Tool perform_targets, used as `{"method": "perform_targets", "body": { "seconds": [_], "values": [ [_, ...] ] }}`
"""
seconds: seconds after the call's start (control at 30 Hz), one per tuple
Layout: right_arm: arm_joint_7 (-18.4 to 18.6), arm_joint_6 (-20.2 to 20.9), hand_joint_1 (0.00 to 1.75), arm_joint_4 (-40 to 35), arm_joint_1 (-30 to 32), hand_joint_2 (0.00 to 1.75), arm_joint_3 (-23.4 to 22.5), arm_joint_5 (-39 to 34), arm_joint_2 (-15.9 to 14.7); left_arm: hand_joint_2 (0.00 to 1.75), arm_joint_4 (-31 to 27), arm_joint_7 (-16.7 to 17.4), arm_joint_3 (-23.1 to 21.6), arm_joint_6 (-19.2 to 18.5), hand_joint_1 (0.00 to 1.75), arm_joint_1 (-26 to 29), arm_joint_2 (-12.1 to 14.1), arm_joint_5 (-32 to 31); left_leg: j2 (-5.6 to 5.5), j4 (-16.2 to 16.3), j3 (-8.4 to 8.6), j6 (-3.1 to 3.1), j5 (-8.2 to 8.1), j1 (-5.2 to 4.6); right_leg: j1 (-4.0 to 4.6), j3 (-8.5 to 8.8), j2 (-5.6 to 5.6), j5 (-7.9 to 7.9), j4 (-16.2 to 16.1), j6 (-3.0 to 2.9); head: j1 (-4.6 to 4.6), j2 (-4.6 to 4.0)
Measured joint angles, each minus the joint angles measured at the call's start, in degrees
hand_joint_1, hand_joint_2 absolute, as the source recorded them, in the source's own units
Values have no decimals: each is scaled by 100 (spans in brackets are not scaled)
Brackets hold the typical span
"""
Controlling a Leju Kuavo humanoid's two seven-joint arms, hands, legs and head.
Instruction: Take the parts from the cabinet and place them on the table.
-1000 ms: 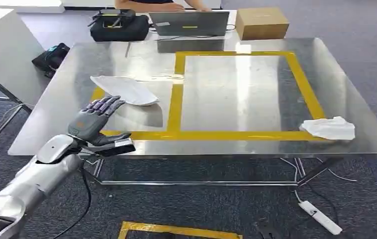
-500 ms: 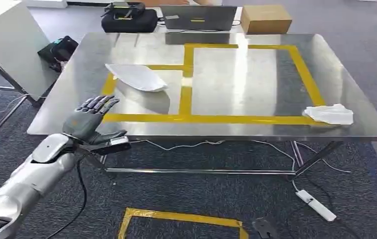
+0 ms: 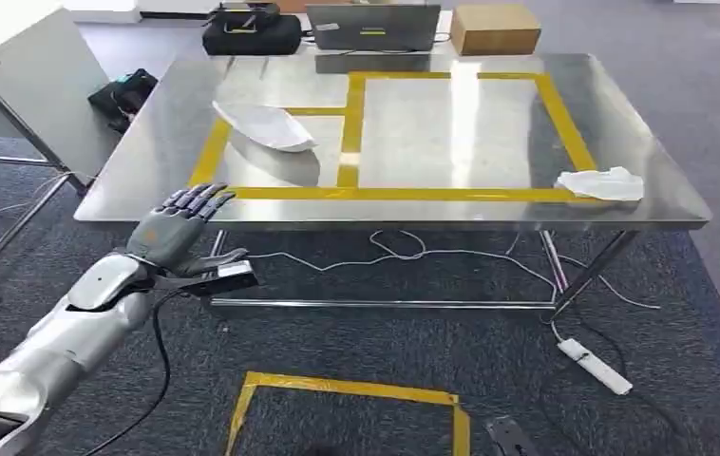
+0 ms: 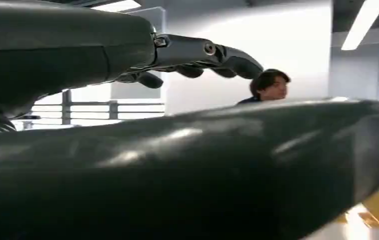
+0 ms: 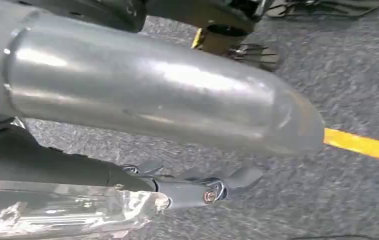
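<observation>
Two white parts (image 3: 266,126) lie on the table (image 3: 432,133), beyond the empty, spread left hand (image 3: 178,228).

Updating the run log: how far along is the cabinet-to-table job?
Done: two white parts lie on the table, one in the small taped square, one at the large one's near-right corner. In hand: left hand open, empty, short of the table edge; crinkled clear plastic against the right hand, grip unclear. Left: cabinet stock can't be judged.

A white bagged part (image 3: 266,126) and another (image 3: 601,183) lie well apart on the steel table (image 3: 432,142).
</observation>
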Motion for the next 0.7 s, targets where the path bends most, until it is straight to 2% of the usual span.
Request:
{"method": "perform_targets", "body": {
  "seconds": [0.03,0.07,0.1,0.13,0.17,0.2,0.23,0.27,0.3,0.33,0.37,0.4,0.43,0.47,0.5,0.53,0.57,0.6,0.63,0.67,0.7],
  "values": [
    [2,0,0,0,2,0,0,0,0,0,2,19,2,0,0,4,13,0,-1,312,-85,-27,-455,9,-2,-59,7,101,0,-27,-61,-2],
    [2,9,0,0,9,0,0,0,0,0,2,44,4,0,0,0,28,7,1,759,-174,-57,-863,13,-3,-176,12,204,2,-31,-87,0],
    [0,9,0,0,20,0,0,0,0,0,2,59,4,0,0,3,31,9,2,1255,-243,-79,-1168,13,-3,-292,11,307,3,-33,-80,-2],
    [0,9,0,0,31,0,-2,2,0,0,2,63,4,0,0,18,35,9,2,1724,-285,-93,-1259,13,-3,-423,2,401,10,-27,-87,-2],
    [0,9,0,0,42,0,-2,2,0,0,4,72,4,0,0,41,44,9,2,1970,-253,-98,-1114,15,-3,-542,-3,486,18,-13,-98,-2],
    [0,9,0,0,49,0,-4,9,0,0,4,76,4,0,0,63,55,9,1,1986,-126,-97,-893,17,-5,-654,-10,567,30,0,-94,-2],
    [0,11,0,0,54,0,-4,11,0,0,4,79,7,2,0,76,63,9,2,1818,85,-91,-693,17,-7,-765,-14,644,40,11,-98,-2],
    [0,17,0,0,54,0,-4,13,0,0,4,94,11,7,0,78,76,13,2,1439,433,-84,-643,18,-14,-867,-16,721,51,32,-96,-2],
    [0,22,0,-2,49,0,-4,20,0,0,4,103,24,11,0,76,87,22,0,891,912,-79,-843,26,-10,-910,-14,787,75,63,-103,0],
    [0,22,0,-7,49,0,-4,28,0,0,0,116,37,18,0,70,87,24,-5,206,1394,-51,-1157,13,21,-955,-9,822,91,97,-103,-2],
    [0,22,0,-7,42,0,-4,31,-2,0,-2,140,59,22,0,72,94,29,-8,29,1465,39,-1262,-4,20,-974,-10,900,92,127,-79,-2],
    [0,22,0,-7,33,0,-7,33,-2,0,0,166,72,24,0,89,120,31,-4,36,1399,71,-1200,-20,5,-980,-9,990,36,155,-94,-2],
    [0,22,0,-7,40,0,-7,33,0,0,0,192,83,24,0,119,131,31,-4,57,1365,125,-1156,-45,-10,-997,-7,1063,-3,189,-103,0],
    [0,26,0,-4,73,0,-11,33,-2,0,2,232,118,29,0,160,162,35,18,36,1286,195,-1070,-29,-15,-1040,1,1102,-16,233,-100,-2],
    [4,28,0,-2,95,0,-22,33,0,0,2,269,140,37,0,189,175,39,25,33,1214,243,-996,-19,-33,-1112,-4,874,74,255,-129,0],
    [7,28,0,0,117,0,-39,31,0,0,2,306,177,53,0,224,190,55,25,33,1124,285,-915,-18,-30,-1241,-5,476,350,269,-77,-2],
    [5,26,0,0,118,0,-48,31,0,0,2,328,225,65,0,269,212,81,23,33,1029,298,-835,-20,-30,-1375,-5,81,808,293,-53,0],
    [-2,28,0,0,107,0,-52,28,2,0,2,356,282,85,0,323,238,92,24,35,935,302,-755,-29,-29,-1488,-5,-187,1308,300,-50,-2],
    [-13,26,0,0,101,0,-59,24,2,0,2,374,338,111,0,395,262,116,26,39,836,302,-678,-37,-29,-1558,-5,-322,1737,302,-48,-2],
    [-18,24,0,0,106,0,-79,17,2,0,2,385,396,140,0,490,293,149,27,42,738,296,-601,-47,-27,-1536,-5,-267,1995,296,-55,-2],
    [-20,22,0,0,118,0,-94,9,2,0,2,385,466,184,0,601,326,169,27,44,636,287,-517,-54,-22,-1384,-5,-45,1992,279,-48,-2]
  ]
}}
